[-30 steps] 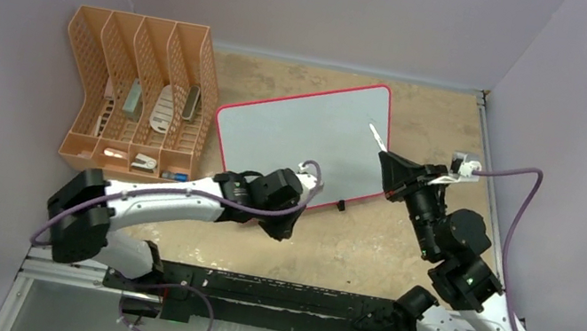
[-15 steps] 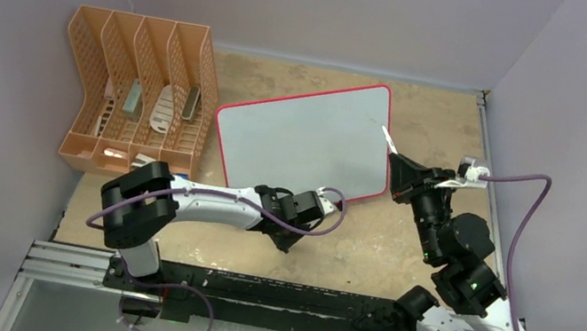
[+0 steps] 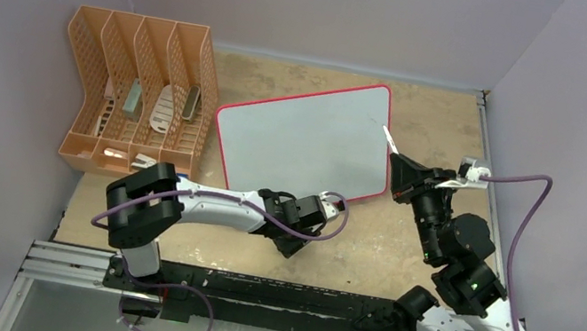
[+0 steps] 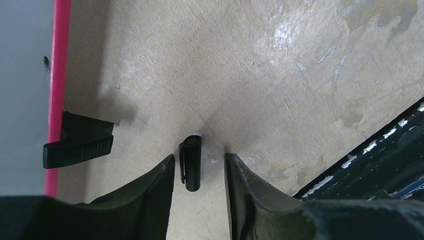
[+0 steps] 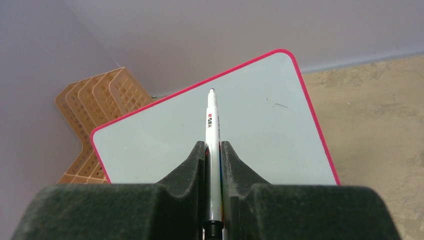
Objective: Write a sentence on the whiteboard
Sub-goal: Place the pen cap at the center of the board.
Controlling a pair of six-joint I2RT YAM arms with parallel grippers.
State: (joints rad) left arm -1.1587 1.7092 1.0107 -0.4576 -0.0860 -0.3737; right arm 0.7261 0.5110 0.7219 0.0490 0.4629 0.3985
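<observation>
The right claw (image 5: 213,150) is clenched on a white marker (image 5: 212,115), which runs straight out between its fingers with the tip aimed at the whiteboard (image 3: 304,136). From above, the tip sits over the whiteboard's right edge; whether it touches the surface cannot be told. The left claw (image 4: 198,160) is released, its fingers spread and low over the counter (image 4: 280,75) just off the whiteboard's near edge. A small black cap (image 4: 190,162) lies on the counter between those fingers, closer to one of them; contact cannot be told. Beside the cap, one black foot (image 4: 77,140) sticks out from under the whiteboard's red-pink rim. The whiteboard lies at an angle on the counter. Its face is almost blank, with only a short dark stroke (image 5: 281,105) near its far right corner. To the left of the whiteboard stands an orange mesh file rack (image 3: 140,95) holding a few small items.
</observation>
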